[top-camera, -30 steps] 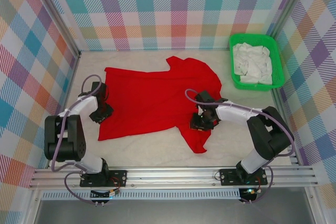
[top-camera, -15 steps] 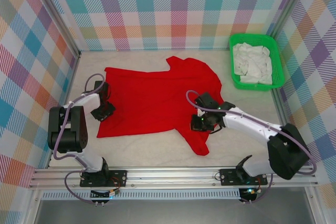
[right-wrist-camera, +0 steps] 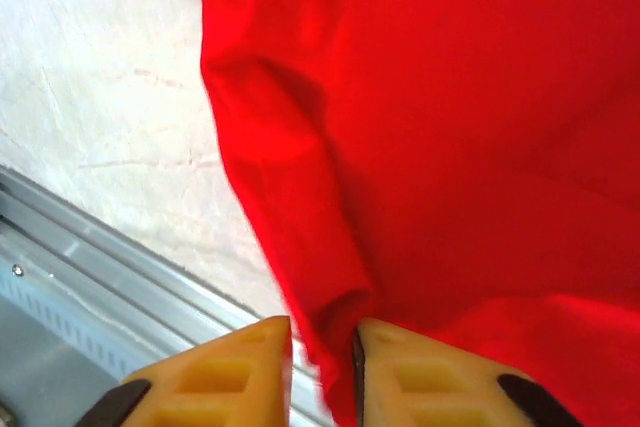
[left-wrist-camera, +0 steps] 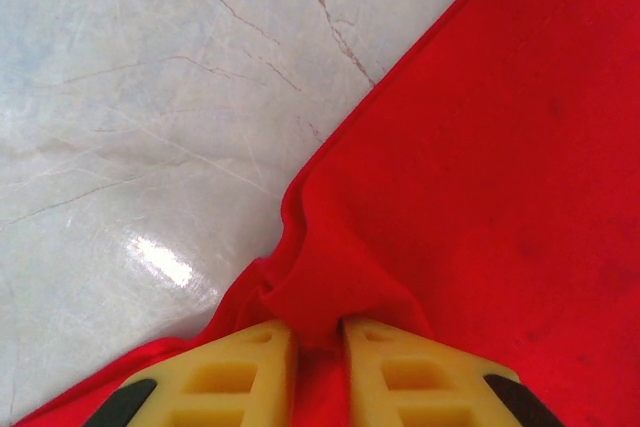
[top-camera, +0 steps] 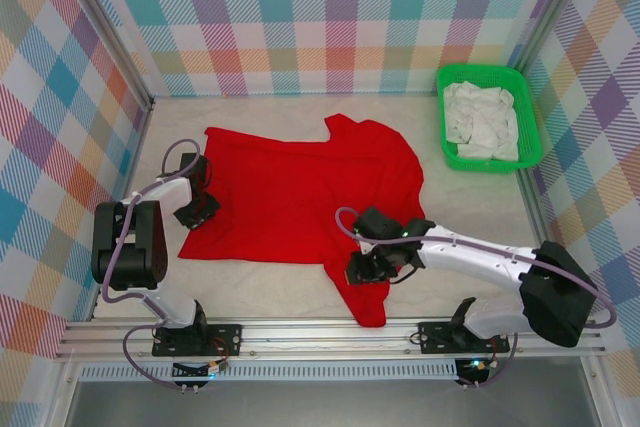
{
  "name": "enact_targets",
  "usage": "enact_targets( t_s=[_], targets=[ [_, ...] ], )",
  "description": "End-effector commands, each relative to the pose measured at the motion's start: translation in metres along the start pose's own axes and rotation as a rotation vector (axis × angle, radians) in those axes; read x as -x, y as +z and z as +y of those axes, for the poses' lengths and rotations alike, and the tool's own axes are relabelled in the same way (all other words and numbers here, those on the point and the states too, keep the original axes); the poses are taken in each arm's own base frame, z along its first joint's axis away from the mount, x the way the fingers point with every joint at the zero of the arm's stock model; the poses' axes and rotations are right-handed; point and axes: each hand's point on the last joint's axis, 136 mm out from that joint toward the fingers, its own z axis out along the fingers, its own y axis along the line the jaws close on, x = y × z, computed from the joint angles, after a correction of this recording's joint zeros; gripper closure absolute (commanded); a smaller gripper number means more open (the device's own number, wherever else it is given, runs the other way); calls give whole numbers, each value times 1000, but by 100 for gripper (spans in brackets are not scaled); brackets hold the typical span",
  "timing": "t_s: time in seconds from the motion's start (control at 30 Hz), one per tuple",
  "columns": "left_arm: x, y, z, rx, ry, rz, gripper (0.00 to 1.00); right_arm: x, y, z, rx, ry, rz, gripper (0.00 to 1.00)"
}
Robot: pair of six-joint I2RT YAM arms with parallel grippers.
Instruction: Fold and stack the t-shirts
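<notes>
1. While both claws have cloth in them, I take stock: the red t-shirt [top-camera: 300, 192] lies spread and mostly flat on the table [top-camera: 270, 282], between the two arms, with no print showing on its upper face.
2. My left gripper [top-camera: 197, 212] is closed on the shirt's left-hand edge. The left wrist view shows a small pucker of red nipped between its yellow fingers [left-wrist-camera: 230, 367].
3. My right gripper [top-camera: 365, 269] is clamped on a bunched ridge at the shirt's near right part. In the right wrist view, red cloth runs down between its jaws.
4. I judge the step in hand to be drawing the shirt flat and square before any fold. I would move both arms together, low over the table, with even tension so the cloth slides rather than heaps.
5. One flap trails towards the near rail [top-camera: 330, 332], and I would steer it away so nothing hangs over or snags.
6. A green basket [top-camera: 530, 137] of white cloths [top-camera: 480, 117] stands well apart at the far right, out of my path.
</notes>
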Motion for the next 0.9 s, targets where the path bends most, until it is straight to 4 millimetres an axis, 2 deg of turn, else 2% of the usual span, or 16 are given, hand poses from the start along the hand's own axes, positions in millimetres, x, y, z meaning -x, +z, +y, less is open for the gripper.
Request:
enact_targets(
  t_s=[0.0,0.17,0.23,0.43,0.53,0.67,0.77,0.87],
  targets=[
    [-19,16,0,19,42,66,81,-15,10,-2,-42,15,52,64],
    [-20,18,-1,21,46,68,82,-15,11,18,-10,-41,49,61],
    [-21,20,-1,23,48,74,82,-13,12,27,17,-63,54,65],
    [-26,26,-1,29,53,85,83,-6,21,47,66,-116,70,84],
    [-28,28,-1,33,57,92,84,-8,32,56,83,-142,109,86],
    [-29,29,-1,35,59,93,84,-22,42,71,108,-206,189,87],
    [-29,28,0,34,60,92,88,-37,42,71,102,-240,242,84],
    [-28,24,-3,25,65,89,89,-49,32,55,53,-243,260,77]
  ],
)
